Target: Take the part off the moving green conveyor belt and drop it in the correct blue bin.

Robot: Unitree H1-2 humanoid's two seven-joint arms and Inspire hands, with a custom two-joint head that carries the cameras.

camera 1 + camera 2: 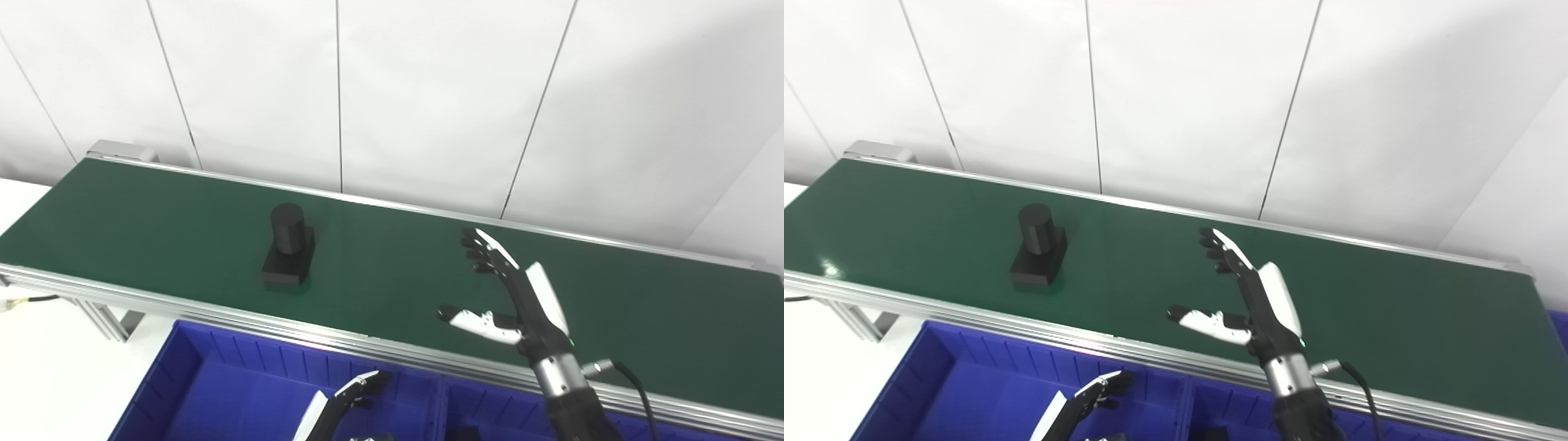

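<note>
Part [288,254]: just one in the left eye view, black, sitting mid-belt on the green conveyor [153,220]. Right hand [508,294] hovers released, well apart.

Right eye view: two blue bins [968,373], left hand [1090,398] low, can't tell its state.

White panelled wall [429,92] with thin dark seams.
</note>
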